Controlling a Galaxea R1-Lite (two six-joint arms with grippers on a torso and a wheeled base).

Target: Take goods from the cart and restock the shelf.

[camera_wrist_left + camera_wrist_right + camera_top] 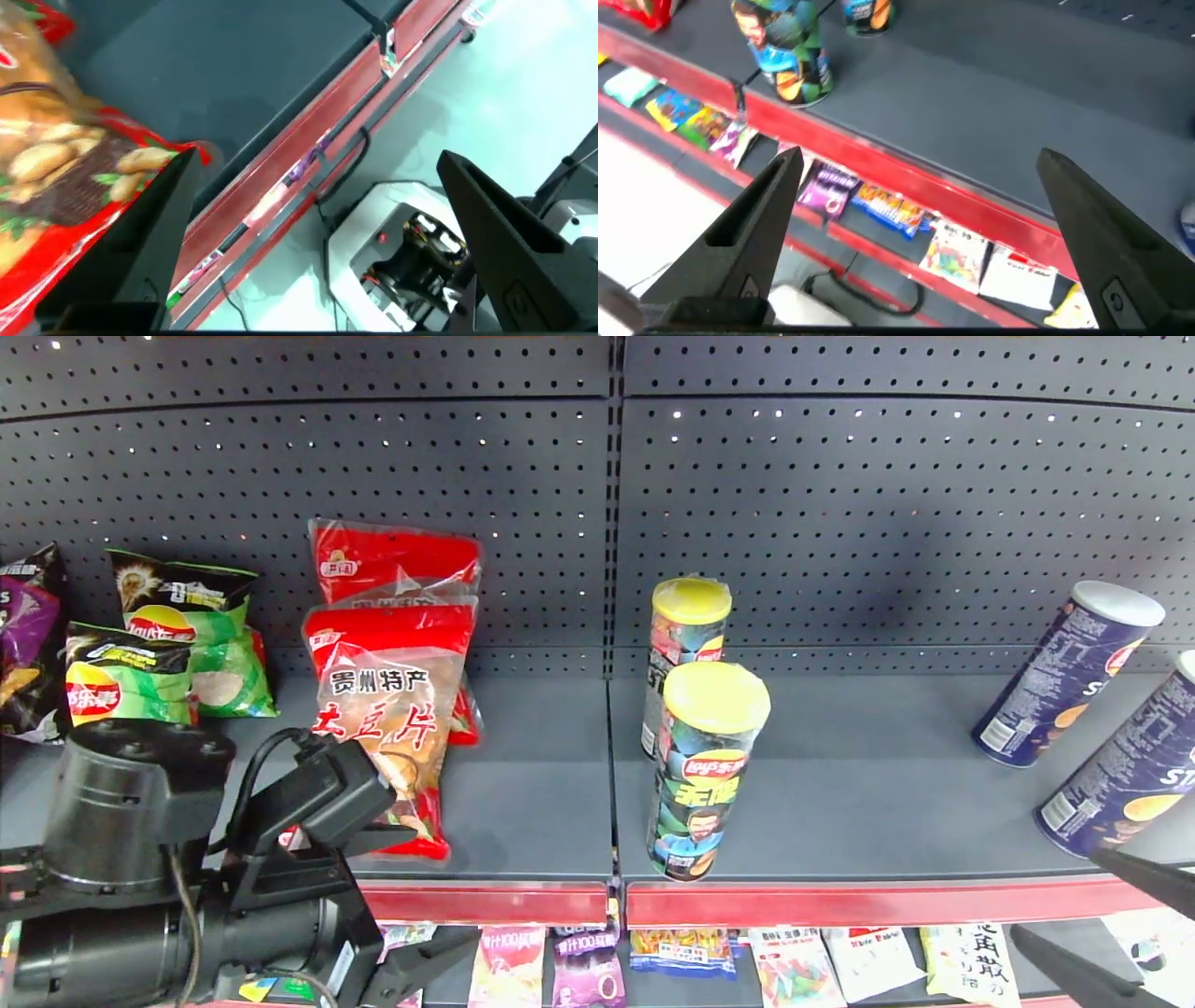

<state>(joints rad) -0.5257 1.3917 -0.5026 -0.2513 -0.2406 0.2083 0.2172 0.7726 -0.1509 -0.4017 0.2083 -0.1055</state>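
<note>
1. Jaws of the left gripper (318, 159) stood spread wide with nothing between them. The right gripper (920, 157) was equally wide and empty.
2. On the shelf (523, 803), the front red potato-slice bag (397, 728) leaned against a second red bag (392, 555). Its bottom lay close to the red price rail (485, 901), with one left finger just beside its lower corner.
3. Two yellow-lidded chip canisters (705, 775) stood upright to the right. Further right, two blue canisters (1064, 672) stood upright.
4. As I judged it, a careless swing of that left finger could have snagged the bag's corner. That would have dragged the bag forward over the rail. The blue canisters looked steady on their bases.
</note>
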